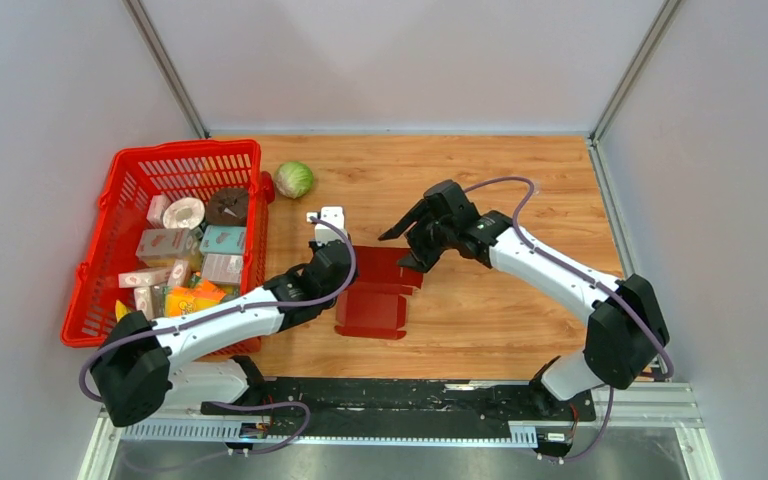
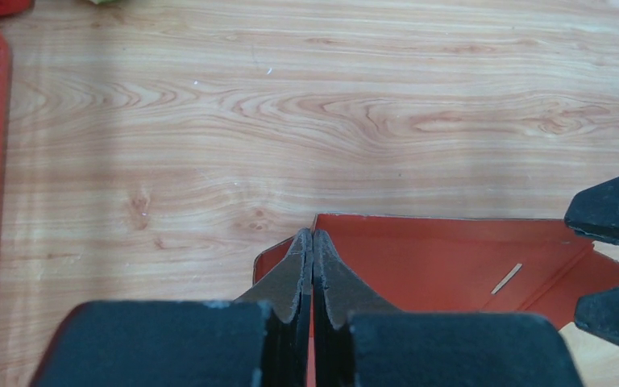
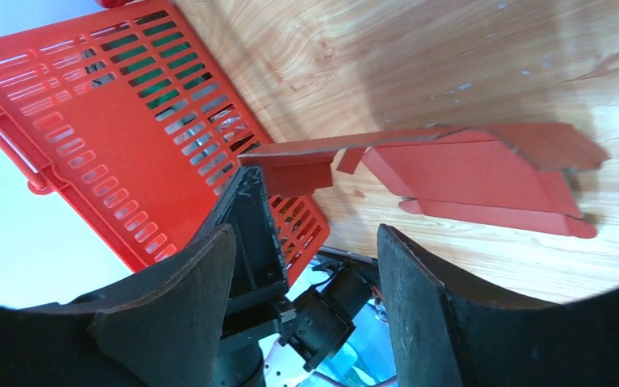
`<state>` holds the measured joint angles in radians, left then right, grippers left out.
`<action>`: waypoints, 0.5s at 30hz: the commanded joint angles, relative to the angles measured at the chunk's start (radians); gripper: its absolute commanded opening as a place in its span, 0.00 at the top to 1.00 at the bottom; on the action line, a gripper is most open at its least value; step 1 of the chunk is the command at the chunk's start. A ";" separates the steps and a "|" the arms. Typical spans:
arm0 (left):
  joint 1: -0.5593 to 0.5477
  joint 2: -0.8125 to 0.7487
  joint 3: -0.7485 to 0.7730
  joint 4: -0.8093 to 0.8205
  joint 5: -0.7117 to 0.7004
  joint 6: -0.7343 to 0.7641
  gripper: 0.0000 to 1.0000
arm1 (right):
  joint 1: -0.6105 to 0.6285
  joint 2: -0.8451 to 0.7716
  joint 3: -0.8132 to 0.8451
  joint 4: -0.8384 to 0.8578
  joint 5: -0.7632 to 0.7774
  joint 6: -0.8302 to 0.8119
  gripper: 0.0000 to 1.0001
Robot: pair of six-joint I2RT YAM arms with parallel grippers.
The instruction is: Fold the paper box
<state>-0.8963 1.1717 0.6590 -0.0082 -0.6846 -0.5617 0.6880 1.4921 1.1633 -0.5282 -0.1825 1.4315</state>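
Top external view, from the left: one red mesh basket (image 1: 125, 165) sits at the left edge of the wooden tabletop (image 1: 500, 180). It is the only container, and it is crowded. In it I count at least six small pastel cartons (image 1: 165, 243), one white ring-shaped roll (image 1: 183, 212), one dark brown round item (image 1: 227, 205) and one orange packet (image 1: 203, 294); anything deeper is hidden. Just beyond the basket's far right corner lies one green leafy ball (image 1: 294, 179), bare on the wood.

Next comes the left arm (image 1: 220, 320), reaching along the basket's right side. The left wrist view shows the left jaws pressed together on the left edge of the paper box (image 1: 375, 295). A sliver of dark red card shows between the fingers (image 2: 294, 274). The right wrist view shows that pinched edge raised off the wood while the rest of the card lies lower.

One paper box is present, a flat die-cut sheet with notched flaps. It lies mid-tabletop, right of the basket and between the two arms.

The right arm (image 1: 550, 270) comes in from the right, making two arms in all. The right jaws stand wide apart at the sheet's right end. In the left wrist view one finger (image 2: 612, 210) is on each side of a flap there; whether either touches the card I cannot tell.
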 commanded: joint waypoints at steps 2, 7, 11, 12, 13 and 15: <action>-0.003 0.014 -0.009 0.054 -0.050 -0.047 1.00 | 0.030 0.033 0.009 0.069 0.043 0.174 0.33; -0.003 0.017 -0.018 0.062 -0.056 -0.049 1.00 | 0.044 0.080 0.021 0.093 0.058 0.277 0.33; -0.003 0.019 -0.018 0.063 -0.049 -0.053 1.00 | 0.044 0.103 0.033 0.092 0.095 0.308 0.39; -0.003 0.017 -0.019 0.065 -0.050 -0.055 1.00 | 0.045 0.111 0.035 0.094 0.095 0.313 0.41; -0.003 0.019 -0.021 0.065 -0.050 -0.055 1.00 | 0.044 0.117 0.042 0.094 0.095 0.311 0.41; -0.003 0.017 -0.024 0.060 -0.052 -0.055 1.00 | 0.044 0.141 0.049 0.093 0.081 0.313 0.41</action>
<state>-0.8963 1.1877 0.6456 0.0101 -0.7170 -0.5991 0.7261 1.6058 1.1652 -0.4690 -0.1246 1.6917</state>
